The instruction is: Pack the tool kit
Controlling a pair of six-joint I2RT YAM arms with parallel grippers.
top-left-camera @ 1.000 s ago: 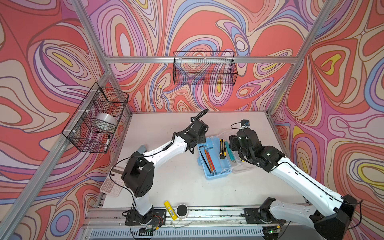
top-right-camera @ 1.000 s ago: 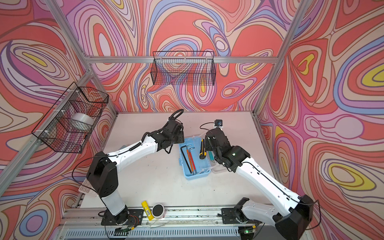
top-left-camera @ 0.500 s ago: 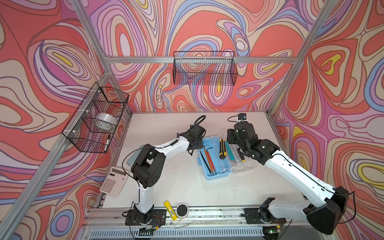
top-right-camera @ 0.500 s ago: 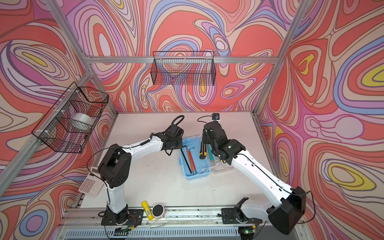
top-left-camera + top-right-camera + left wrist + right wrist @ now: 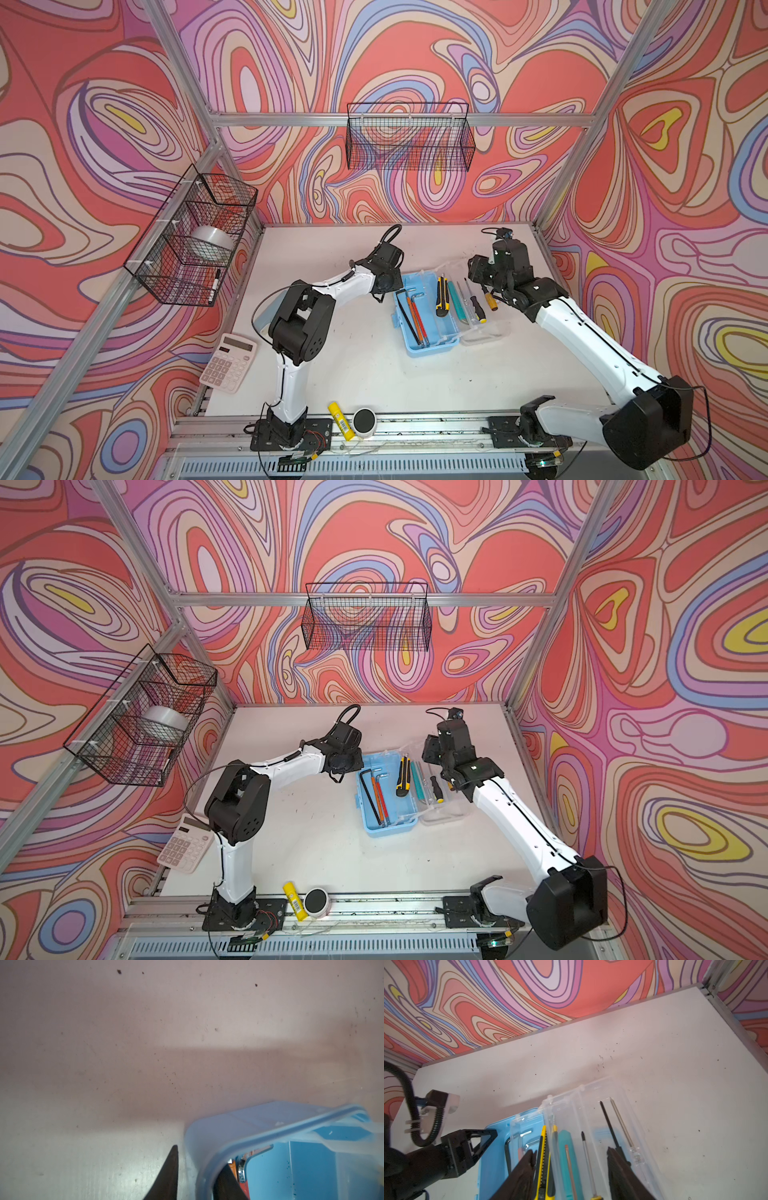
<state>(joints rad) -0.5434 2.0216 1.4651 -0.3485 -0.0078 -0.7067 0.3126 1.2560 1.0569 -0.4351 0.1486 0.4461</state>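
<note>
In both top views the left arm has folded in over the last second, and the left hand (image 5: 392, 284) has closed in on the far left corner of the case (image 5: 432, 348). The right hand (image 5: 486, 278) has meanwhile drawn back toward the far end of the open lid (image 5: 486, 334) and hangs above it. The tools look unmoved. I read this as bracing: the case is steadied so that what lies outside the base can be lifted in. The case sits in the middle of the bench (image 5: 365, 374); it is light blue, with its clear lid swung flat to the right. The hex keys (image 5: 409, 311) lie in the base and the yellow utility knife (image 5: 441, 297) along its lid side. The teal utility knife (image 5: 456, 305) and the screwdrivers (image 5: 478, 305) seem to rest on the lid, so packing looks only part done.

In the left wrist view the left hand (image 5: 199, 1159) straddles the case's rounded corner wall (image 5: 249, 1124), one finger outside and one inside by the hex keys (image 5: 242, 1165). The fingers stand close to the wall, but a sliver of bench shows beside the outer one, so I cannot tell whether they pinch it yet.

In the right wrist view the right hand (image 5: 571, 1151) is about half open and empty. One finger is by the yellow utility knife (image 5: 543, 1157) and the other over a black-shafted screwdriver, with the teal utility knife (image 5: 564, 1138) between them
</note>
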